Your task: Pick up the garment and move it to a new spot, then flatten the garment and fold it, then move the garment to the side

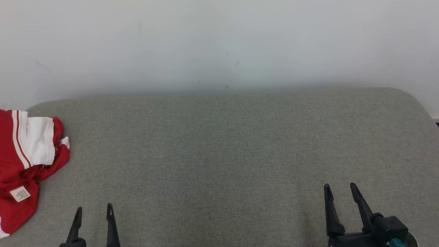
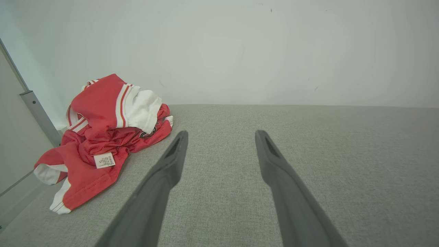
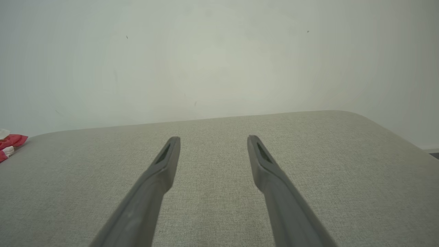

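Two hands: the left hand [image 1: 94,206] and the right hand [image 1: 340,185] sit along the near edge of the grey padded surface [image 1: 219,154], fingers pointing toward its far edge.
Left hand: it is by the near-left corner, with its two dark fingers spread wide and nothing held. Its own wrist view [image 2: 221,131] shows bare grey weave in the gap.
Right hand: it is toward the near-right corner, well apart from the left one. Its fingers are just as widely parted and empty (the wrist view [image 3: 213,137] shows plain fabric between them).
Grey padded surface: a woven grey cover, smooth and flat, with rounded far corners.
Garment [image 1: 13,157]: a red and white sports top lies crumpled in a heap at the left edge, between the near-left and far-left corners. In the head view part of it runs past the frame. It is beyond the left hand and to its left, touching neither hand [image 2: 103,137]. A sliver of it shows at the left rim of the right wrist view [image 3: 12,140].
White panel [image 1: 37,140]: it lies on top of the heap, edged with red and white stripes.
Care label [image 1: 20,194]: a small white tag, face up on the near part of the heap (print too small to read).
Wall [image 1: 219,41]: plain and pale, directly behind the far edge.
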{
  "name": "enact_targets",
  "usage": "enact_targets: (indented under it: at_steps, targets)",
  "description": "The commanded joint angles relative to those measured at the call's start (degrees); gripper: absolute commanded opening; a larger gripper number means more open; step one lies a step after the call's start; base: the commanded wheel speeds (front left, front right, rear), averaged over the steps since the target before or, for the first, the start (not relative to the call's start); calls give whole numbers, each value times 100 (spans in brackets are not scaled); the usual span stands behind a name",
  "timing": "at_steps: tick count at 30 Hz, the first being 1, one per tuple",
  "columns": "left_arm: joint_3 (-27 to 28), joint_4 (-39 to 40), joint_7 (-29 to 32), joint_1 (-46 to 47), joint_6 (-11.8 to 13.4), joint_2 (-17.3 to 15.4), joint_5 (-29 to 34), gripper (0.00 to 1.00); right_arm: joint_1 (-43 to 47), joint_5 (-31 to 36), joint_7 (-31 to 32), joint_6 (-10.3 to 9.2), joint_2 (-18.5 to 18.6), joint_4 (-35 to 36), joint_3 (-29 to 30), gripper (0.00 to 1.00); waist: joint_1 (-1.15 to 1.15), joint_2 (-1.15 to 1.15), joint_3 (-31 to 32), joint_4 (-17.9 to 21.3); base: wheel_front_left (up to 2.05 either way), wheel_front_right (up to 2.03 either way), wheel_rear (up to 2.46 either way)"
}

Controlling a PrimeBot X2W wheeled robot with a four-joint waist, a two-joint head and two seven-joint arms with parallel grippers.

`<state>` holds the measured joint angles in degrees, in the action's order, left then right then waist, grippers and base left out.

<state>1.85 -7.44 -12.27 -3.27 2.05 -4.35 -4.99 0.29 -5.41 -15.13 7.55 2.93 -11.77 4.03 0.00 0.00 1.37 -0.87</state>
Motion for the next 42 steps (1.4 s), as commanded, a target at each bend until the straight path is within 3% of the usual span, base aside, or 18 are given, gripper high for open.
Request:
enact_targets:
  at_steps: [1,34,42]
  targets:
    - [-5,11,11,-64,30,-18,-5,100,-21,71,-4,-12,-9,-13,0,100,0,0,1,-4,0,0,0]
    - [-106,39,42,-55,142,-95,-211,100,-75,-19,-4,-12,-9,-193,-43,100,0,0,5,-57,0,0,0]
    - [-144,50,54,-50,160,-119,-238,100,-10,-56,-3,-12,-9,-200,-8,100,0,0,11,-221,0,0,0]
